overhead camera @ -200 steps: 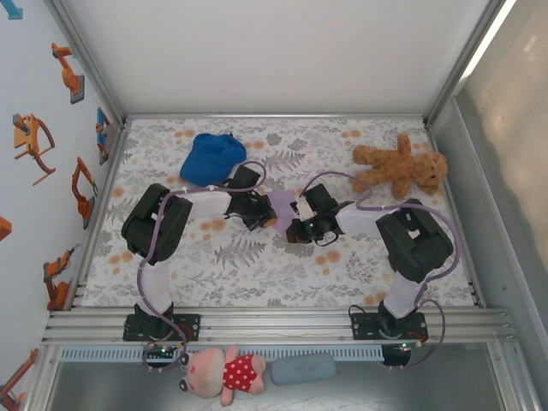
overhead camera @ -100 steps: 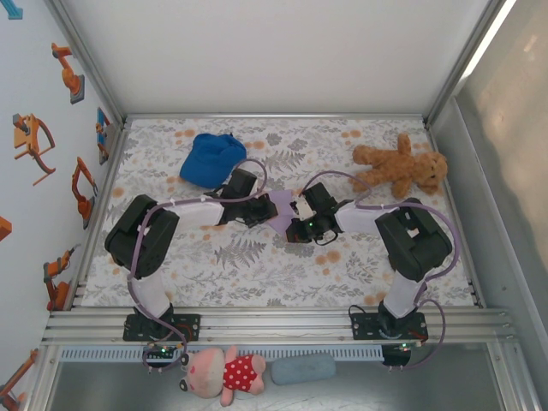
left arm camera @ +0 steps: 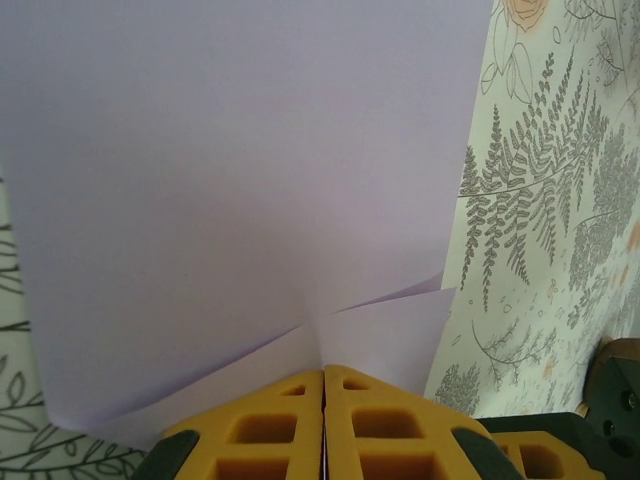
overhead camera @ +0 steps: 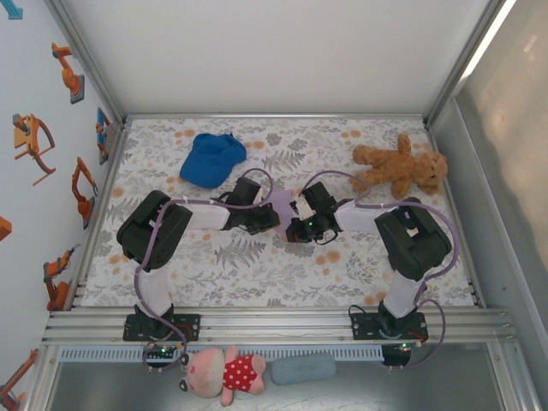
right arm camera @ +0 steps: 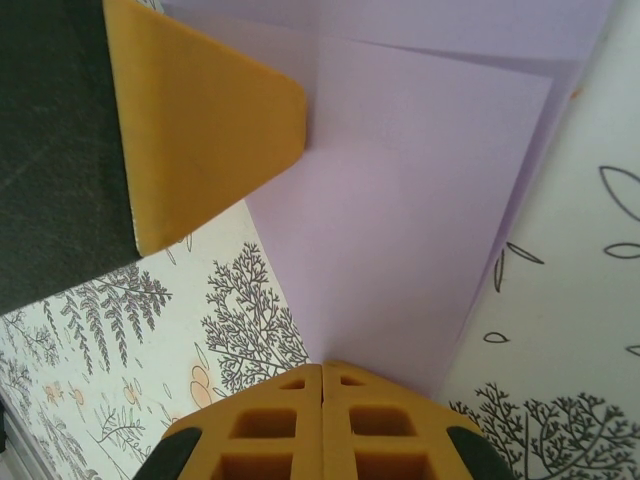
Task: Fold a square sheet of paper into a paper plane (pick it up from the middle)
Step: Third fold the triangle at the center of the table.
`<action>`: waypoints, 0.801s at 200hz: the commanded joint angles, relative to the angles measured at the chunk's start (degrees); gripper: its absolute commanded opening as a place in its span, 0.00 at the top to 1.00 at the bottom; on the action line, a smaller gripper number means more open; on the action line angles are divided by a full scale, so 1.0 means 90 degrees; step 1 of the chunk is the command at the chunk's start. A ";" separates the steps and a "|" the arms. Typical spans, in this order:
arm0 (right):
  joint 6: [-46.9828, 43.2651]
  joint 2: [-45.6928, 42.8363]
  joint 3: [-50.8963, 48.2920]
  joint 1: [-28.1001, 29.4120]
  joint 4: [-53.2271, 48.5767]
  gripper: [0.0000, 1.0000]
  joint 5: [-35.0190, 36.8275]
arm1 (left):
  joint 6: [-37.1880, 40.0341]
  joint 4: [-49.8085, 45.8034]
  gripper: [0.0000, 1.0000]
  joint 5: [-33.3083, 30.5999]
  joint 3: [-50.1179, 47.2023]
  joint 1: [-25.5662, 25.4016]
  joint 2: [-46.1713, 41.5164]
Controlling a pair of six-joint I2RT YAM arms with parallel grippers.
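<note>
Looking down from above, we see the square sheet of paper point(overhead camera: 282, 204) in the middle of the table point(overhead camera: 257, 274), between the two arms. The blue cap point(overhead camera: 211, 157) lies behind it to the left and the brown teddy bear point(overhead camera: 398, 168) is well apart to the right.

The left tool point(left arm camera: 323, 378) has its yellow fingers pressed together. The lavender sheet runs straight into the line where they meet, so we judge it is clamped on one edge of the paper. The right tool point(right arm camera: 322, 372) stands the same way, fingers closed flat against each other, with another side of the sheet going down between them. In the right wrist view one yellow finger point(right arm camera: 205, 140) of the left tool shows beside the sheet, so the two tools are near each other.

The sheet does not lie flat. We see a crease and a second layer under the top one, so some fold is there, but no pointed dart shape yet.

For handling, we think the paper is very light, thin and floppy. It wrinkles easily and can tear if the two tools pull against each other. It is also smooth, so a shallow pinch may slip. We would take hold near an edge or on the crease, with the fingers fully over the layers.
</note>
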 commanded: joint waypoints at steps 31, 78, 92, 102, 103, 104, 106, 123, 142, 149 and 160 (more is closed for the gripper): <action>-0.0387 0.0295 -0.0111 -0.0180 -0.0836 1.00 0.0688 | 0.0557 -0.0677 0.90 -0.0424 0.0027 0.0611 0.0234; -0.0434 0.0190 0.0065 -0.0269 -0.0858 1.00 0.0537 | 0.0616 -0.0716 0.90 -0.0303 -0.0034 0.0825 0.0271; -0.0351 0.0028 0.0146 -0.0271 -0.0730 1.00 0.0368 | 0.0542 -0.0721 0.90 -0.0291 -0.0030 0.0818 0.0296; -0.0245 -0.0156 0.0210 -0.0269 -0.0586 1.00 0.0218 | 0.0445 -0.0685 0.90 -0.0282 -0.0036 0.0821 0.0298; -0.0225 -0.0176 0.0218 -0.0269 -0.0572 1.00 0.0212 | 0.0435 -0.0686 0.90 -0.0280 -0.0036 0.0824 0.0295; -0.0205 -0.0195 0.0227 -0.0269 -0.0551 1.00 0.0204 | 0.0426 -0.0677 0.90 -0.0279 -0.0040 0.0821 0.0294; -0.0164 -0.0232 0.0226 -0.0269 -0.0515 1.00 0.0171 | 0.0406 -0.0665 0.90 -0.0271 -0.0048 0.0821 0.0295; 0.0209 -0.0484 0.0323 -0.0269 -0.0087 1.00 -0.0066 | 0.0236 -0.0552 0.90 -0.0258 -0.0060 0.0781 0.0312; 0.0657 -0.0463 0.0371 -0.0269 0.0464 0.99 -0.0282 | 0.0145 -0.0497 0.90 -0.0224 -0.0016 0.0740 0.0370; 0.0747 -0.0374 0.0405 -0.0269 0.0586 0.99 -0.0312 | 0.0139 -0.0472 0.90 -0.0210 0.0007 0.0721 0.0385; 0.0788 -0.0193 0.0485 -0.0269 0.0592 0.98 -0.0230 | 0.0111 -0.0480 0.90 -0.0202 0.0044 0.0696 0.0400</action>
